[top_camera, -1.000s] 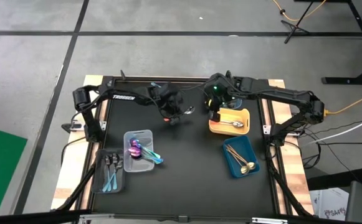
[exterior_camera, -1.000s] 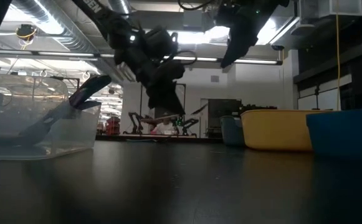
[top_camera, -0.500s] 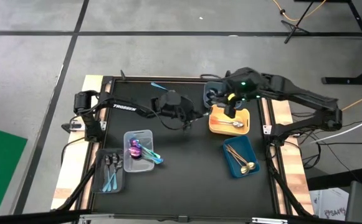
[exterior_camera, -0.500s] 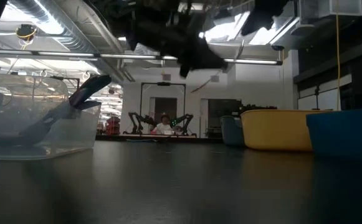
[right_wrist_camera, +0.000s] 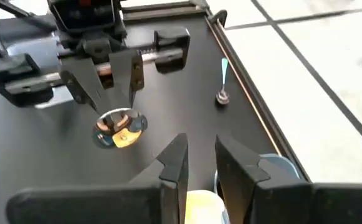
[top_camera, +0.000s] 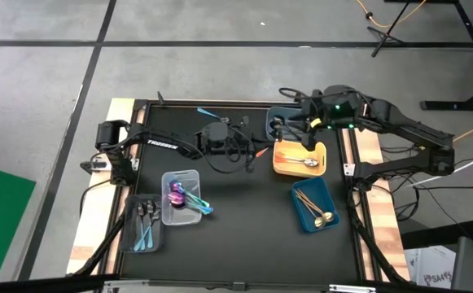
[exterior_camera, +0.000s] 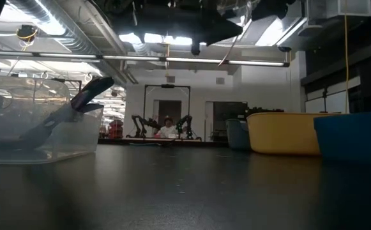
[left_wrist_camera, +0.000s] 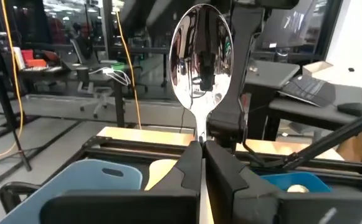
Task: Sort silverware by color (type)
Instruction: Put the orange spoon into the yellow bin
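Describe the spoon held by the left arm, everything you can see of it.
The spoon is shiny, mirror-like silver metal, with an oval bowl that reflects the room and the arm. The left pincer is shut on its thin neck just below the bowl, so the handle is mostly hidden between the fingers. It is held in the air above the dark table, bowl pointing out from the fingertips toward the yellow tray. In the right wrist view the bowl faces the right pincer, which is open and does not touch it.

Dim backlit low view, ceiling glare
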